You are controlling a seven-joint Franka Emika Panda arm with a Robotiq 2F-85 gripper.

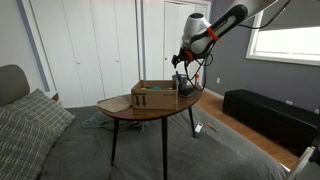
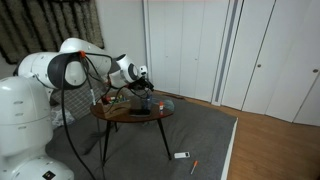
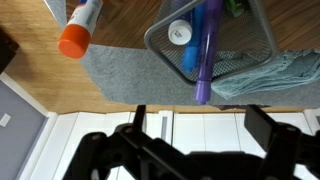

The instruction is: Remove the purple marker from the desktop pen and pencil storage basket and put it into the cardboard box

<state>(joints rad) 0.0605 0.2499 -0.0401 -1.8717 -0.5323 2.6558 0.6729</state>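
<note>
None of the task looks done yet: the purple marker (image 3: 205, 55) stands in the mesh basket (image 3: 160, 48), while the cardboard box (image 1: 152, 97) sits nearby on the table (image 1: 120, 110). The gripper (image 3: 199, 112) hovers over the basket, jaws wide apart, holding nothing. Grasping, lifting and dropping remain.

In an exterior view the camera stands well back, facing the table (image 1: 112, 109) at frame centre. In an exterior view from beside the robot base (image 2: 25, 120), lower left, the same table sits mid-frame. The wrist view looks closely at the mesh basket (image 3: 255, 35), upper right.
</note>
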